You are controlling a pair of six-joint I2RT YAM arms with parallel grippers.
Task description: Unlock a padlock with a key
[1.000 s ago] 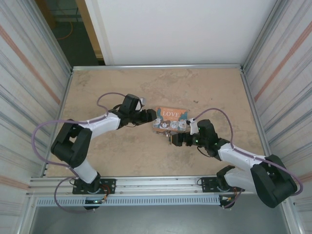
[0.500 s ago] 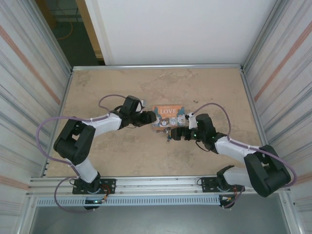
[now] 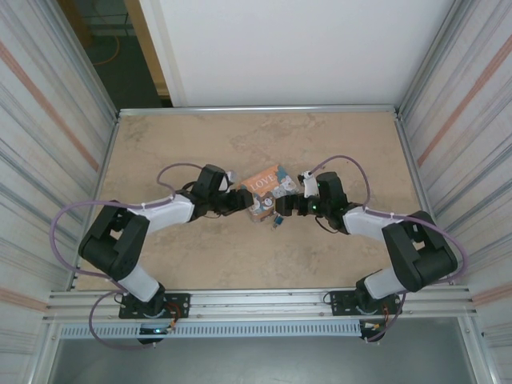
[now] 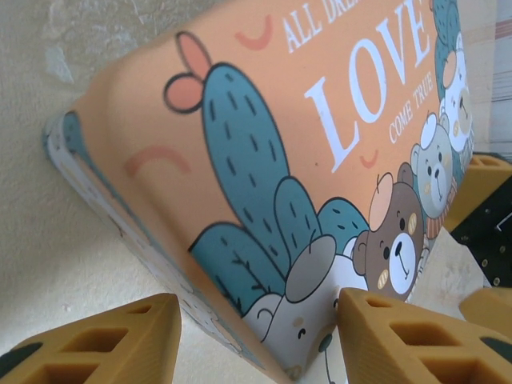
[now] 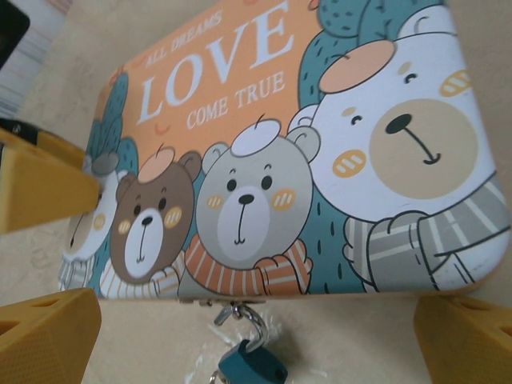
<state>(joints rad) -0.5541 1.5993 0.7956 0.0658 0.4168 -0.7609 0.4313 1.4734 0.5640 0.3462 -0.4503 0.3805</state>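
Left hand (image 3: 242, 200) is straddling the tin's (image 4: 320, 120) corner, fingers spread; grip unclear. Right hand (image 3: 282, 209) is hovering wide open, empty, flanking the padlock (image 5: 252, 364) at the tin's near edge.

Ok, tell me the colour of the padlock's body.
The padlock body is blue-teal, seen best in the right wrist view.
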